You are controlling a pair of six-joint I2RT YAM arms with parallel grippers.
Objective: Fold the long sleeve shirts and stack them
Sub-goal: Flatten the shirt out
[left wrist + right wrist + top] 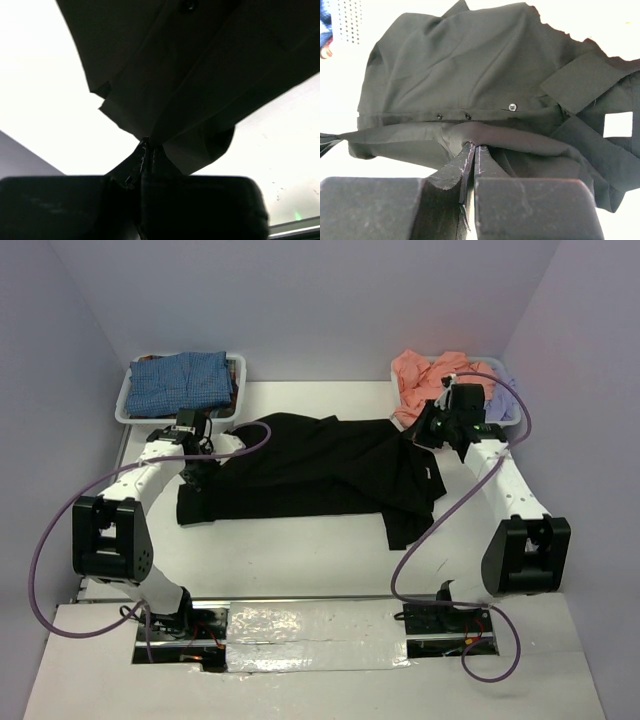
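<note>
Left claw and right claw each clamp tight on opposite ends of the black shirt, probably to spread it flat.

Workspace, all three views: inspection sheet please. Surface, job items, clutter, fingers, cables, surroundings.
Surface: white table; silver foil strip between arm bases.
Job's things: black shirt spread mid-table, unfolded; blue-checked shirt in left bin; salmon-pink shirt and lavender shirt in right bin.
Clutter: nothing seen.
Fingers: left fingers shut on black shirt's edge; right fingers shut on a fold of it.
Cables: purple cables loop from bases to wrists; left one arcs over the shirt's edge.
Surroundings: plain lavender walls.
</note>
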